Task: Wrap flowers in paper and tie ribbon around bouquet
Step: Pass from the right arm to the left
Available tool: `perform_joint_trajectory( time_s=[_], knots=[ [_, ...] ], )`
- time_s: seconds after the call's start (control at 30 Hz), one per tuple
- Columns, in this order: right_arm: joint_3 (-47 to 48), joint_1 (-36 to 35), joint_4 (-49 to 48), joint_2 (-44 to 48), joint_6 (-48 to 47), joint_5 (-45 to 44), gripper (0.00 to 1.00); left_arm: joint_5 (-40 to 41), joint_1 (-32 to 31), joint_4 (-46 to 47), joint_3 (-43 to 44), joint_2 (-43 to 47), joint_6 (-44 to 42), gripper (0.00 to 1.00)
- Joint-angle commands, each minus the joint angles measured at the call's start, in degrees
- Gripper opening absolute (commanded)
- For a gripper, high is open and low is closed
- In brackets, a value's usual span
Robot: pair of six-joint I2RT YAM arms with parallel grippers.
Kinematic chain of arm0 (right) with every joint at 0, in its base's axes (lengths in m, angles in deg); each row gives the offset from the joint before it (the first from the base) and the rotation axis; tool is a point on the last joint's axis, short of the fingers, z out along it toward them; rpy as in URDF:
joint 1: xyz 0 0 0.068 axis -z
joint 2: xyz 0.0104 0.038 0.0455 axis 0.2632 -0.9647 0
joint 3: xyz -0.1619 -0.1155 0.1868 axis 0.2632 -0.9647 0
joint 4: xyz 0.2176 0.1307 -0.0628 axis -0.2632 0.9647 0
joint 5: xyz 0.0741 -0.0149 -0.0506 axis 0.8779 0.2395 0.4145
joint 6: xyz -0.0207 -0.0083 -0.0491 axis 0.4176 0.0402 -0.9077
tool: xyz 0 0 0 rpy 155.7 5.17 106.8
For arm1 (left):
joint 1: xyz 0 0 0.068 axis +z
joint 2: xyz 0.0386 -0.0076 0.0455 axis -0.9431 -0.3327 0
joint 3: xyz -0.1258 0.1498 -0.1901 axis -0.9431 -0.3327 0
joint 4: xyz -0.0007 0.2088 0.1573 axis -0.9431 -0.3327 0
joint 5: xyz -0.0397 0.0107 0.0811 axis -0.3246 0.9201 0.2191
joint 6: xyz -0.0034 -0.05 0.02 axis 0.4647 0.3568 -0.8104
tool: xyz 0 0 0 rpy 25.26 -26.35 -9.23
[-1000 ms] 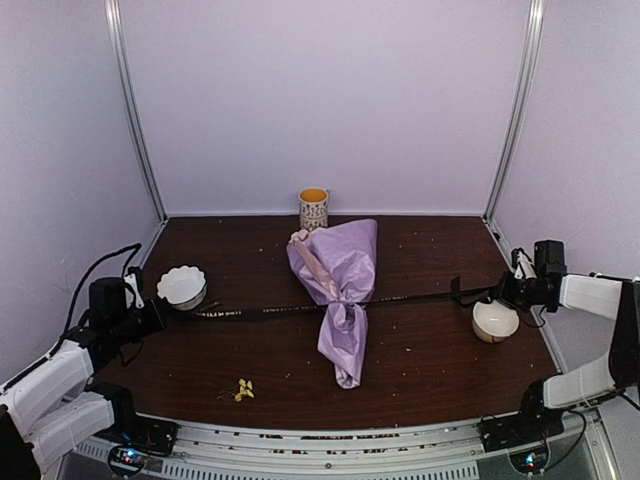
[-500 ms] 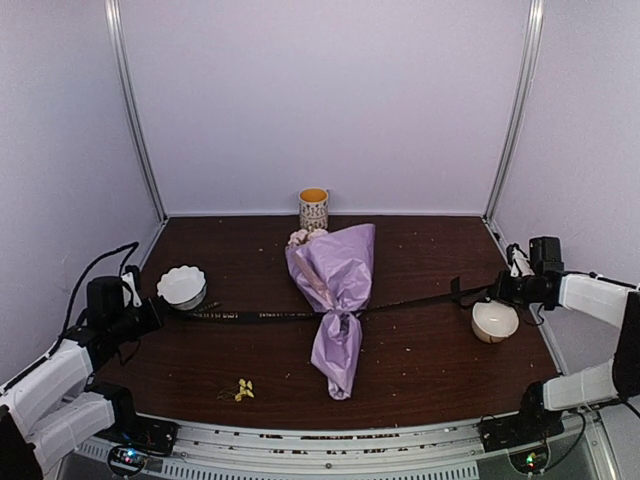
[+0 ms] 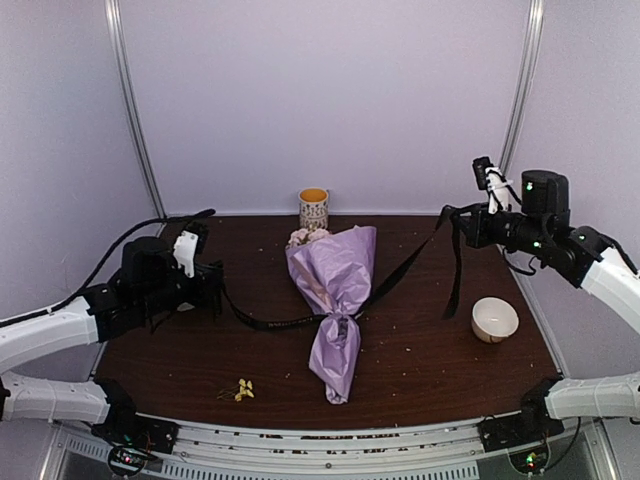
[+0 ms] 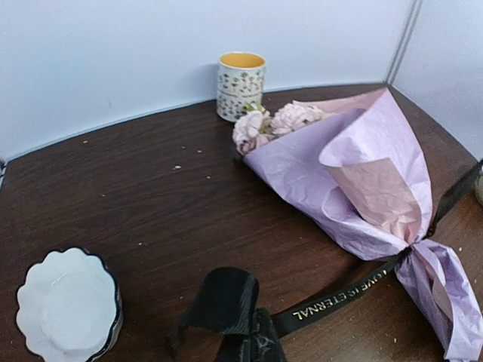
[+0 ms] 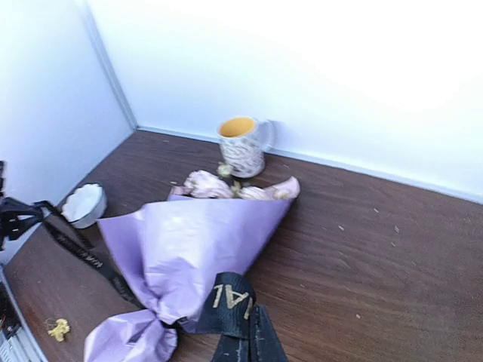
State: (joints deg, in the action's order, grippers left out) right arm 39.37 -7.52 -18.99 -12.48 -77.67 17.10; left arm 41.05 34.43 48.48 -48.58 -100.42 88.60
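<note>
Holding the ribbon (image 3: 285, 323) at both ends: the left gripper (image 3: 214, 286) is clamped tight on one end and the right gripper (image 3: 462, 222) is pinched closed on the other. Both are lifted off the surface (image 3: 430, 350), the right one higher. The ribbon sags down from the left side, loops around the pinched neck of the bouquet (image 3: 335, 300), then climbs up to the right. A loose tail dangles below the right gripper.

The bouquet lies mid-surface with its wide end pointing at the back wall and its crumpled tail end toward the arms. The flowers (image 4: 275, 121) poke out pink at the wide end, just in front of the mug (image 3: 313, 208). The paper (image 4: 362, 173) is lilac, rolled into a cone and cinched where the ribbon crosses it. From the left wrist view you can read gold lettering on the ribbon.

A white bowl (image 3: 495, 320) sits on the right, well apart from the bouquet. A scalloped bowl (image 4: 68, 302) is off to the left, under the left arm. A little yellow sprig (image 3: 243, 390) lies near the front edge, left of the bouquet's tail.
</note>
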Motion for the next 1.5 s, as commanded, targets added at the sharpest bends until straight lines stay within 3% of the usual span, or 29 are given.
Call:
perform_joint_trajectory(
  time_s=[0.0,0.3,0.43,0.53,0.57,0.8,1.03,1.23,1.3,1.47],
  knots=[
    [4.90,-8.51,1.91,1.23,-3.33,4.05,0.00,-6.15,-3.92,2.24,4.20,-5.54,-10.37,0.03],
    [5.82,-14.75,-1.71,1.43,-2.86,8.85,0.00,-7.61,-5.35,-0.23,5.29,-4.85,-13.76,0.16],
    [5.81,-15.55,-3.46,0.94,-2.58,9.88,0.00,-7.91,-5.34,-6.26,7.59,-6.62,-13.22,0.52],
    [6.45,-15.94,-3.81,0.41,-2.58,10.80,0.00,-10.36,-5.41,-6.71,8.07,-6.25,-13.08,0.70],
    [6.58,-16.09,-4.05,0.39,-2.40,11.36,0.00,-10.39,-5.43,-6.66,8.04,-5.83,-13.51,0.72],
    [9.40,-19.77,-5.95,-1.19,-1.96,12.57,0.00,-15.54,-10.31,-1.50,11.92,-6.47,-21.99,0.71],
    [14.21,-24.68,-7.35,-6.28,-1.95,13.31,0.00,-29.48,-18.27,7.13,27.17,-24.26,-28.99,0.78],
    [14.79,-26.64,-7.70,-7.86,-2.01,13.49,0.00,-29.76,-19.85,5.24,39.14,-36.05,-31.35,0.81],
    [14.50,-26.82,-7.91,-7.92,-1.75,13.54,0.00,-30.40,-19.85,5.62,41.22,-37.98,-31.06,0.74],
    [12.40,-26.83,-9.25,-7.26,-1.41,13.53,0.00,-32.11,-19.85,8.83,41.32,-39.06,-30.08,0.42]
  ],
)
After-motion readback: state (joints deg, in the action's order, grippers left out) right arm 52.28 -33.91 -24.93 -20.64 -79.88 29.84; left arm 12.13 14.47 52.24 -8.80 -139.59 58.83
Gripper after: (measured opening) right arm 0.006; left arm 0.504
